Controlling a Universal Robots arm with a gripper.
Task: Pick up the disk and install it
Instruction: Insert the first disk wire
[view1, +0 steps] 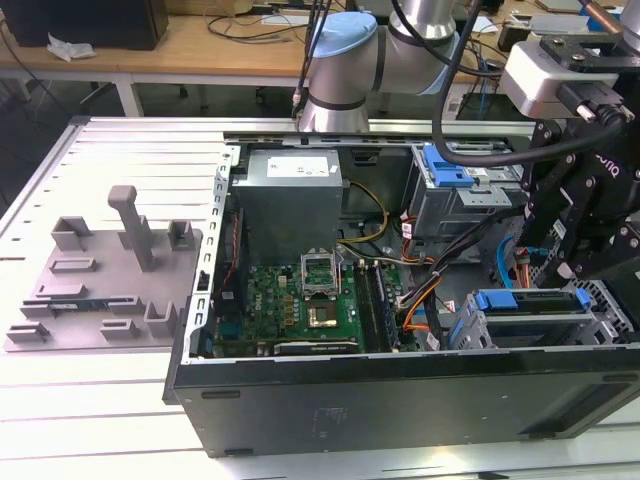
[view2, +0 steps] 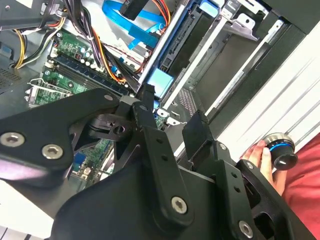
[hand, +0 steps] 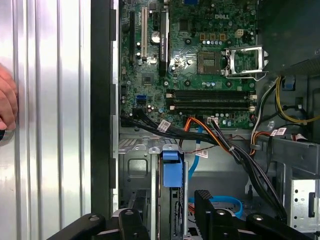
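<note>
The exterior view sets the robot's black hand (view1: 565, 270) above the drive cage of the open grey computer case (view1: 400, 400), where the silver disk (view1: 530, 305) sits in its blue plastic rails. Both wrist views show the hand's fingers spread and gripping nothing, either side of a blue latch tab (hand: 171, 170), with black cables (hand: 240, 155) crowding close. The first wrist view adds the green motherboard (hand: 190, 55) and a person's fingers (hand: 6, 102) over the ribbed metal table (hand: 50, 125).
</note>
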